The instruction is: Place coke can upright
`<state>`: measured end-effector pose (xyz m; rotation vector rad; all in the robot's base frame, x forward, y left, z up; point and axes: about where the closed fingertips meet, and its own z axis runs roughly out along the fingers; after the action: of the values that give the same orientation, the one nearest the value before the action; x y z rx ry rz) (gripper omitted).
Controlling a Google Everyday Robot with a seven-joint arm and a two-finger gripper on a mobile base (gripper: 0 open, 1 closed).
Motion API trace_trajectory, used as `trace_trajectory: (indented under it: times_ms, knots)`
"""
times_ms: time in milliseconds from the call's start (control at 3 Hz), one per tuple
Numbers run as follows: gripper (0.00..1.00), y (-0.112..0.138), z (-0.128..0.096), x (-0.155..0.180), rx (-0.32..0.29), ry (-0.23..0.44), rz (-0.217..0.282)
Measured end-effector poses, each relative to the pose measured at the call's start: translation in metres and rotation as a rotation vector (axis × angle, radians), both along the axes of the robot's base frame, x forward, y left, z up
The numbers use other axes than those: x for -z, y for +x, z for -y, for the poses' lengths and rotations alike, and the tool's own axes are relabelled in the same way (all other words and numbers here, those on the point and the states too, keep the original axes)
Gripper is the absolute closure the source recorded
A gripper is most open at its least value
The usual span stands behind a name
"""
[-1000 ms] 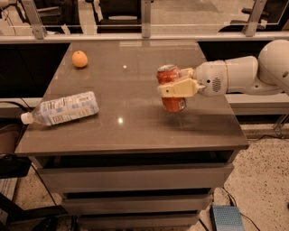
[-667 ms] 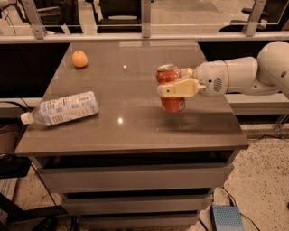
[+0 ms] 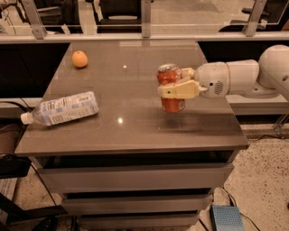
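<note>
Coke can (image 3: pixel 173 104) stands upright right of centre in my frame, my end effector (image 3: pixel 170 83) clamped around its middle, over the desk's (image 3: pixel 135 122) right side; whether its base touches, I can't tell.

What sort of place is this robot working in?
Probably an office or lab: office chairs stand behind a railing, and the grey table sits on speckled flooring. The gripper, at the table's right side as seen, grips the coke can.
</note>
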<state>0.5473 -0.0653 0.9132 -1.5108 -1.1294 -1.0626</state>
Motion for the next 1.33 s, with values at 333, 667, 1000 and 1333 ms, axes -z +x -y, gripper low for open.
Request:
trace_trajectory:
  times_ms: [333,667,1000,1333]
  knots:
    - [1.00,-0.006,0.007,-0.003,-0.019,0.083,0.139]
    - [1.00,-0.009,0.013,0.002,-0.036,0.114,0.188]
    - [1.00,-0.011,0.018,0.013,-0.035,0.148,0.187]
    - [1.00,-0.014,0.024,0.024,-0.039,0.170,0.183]
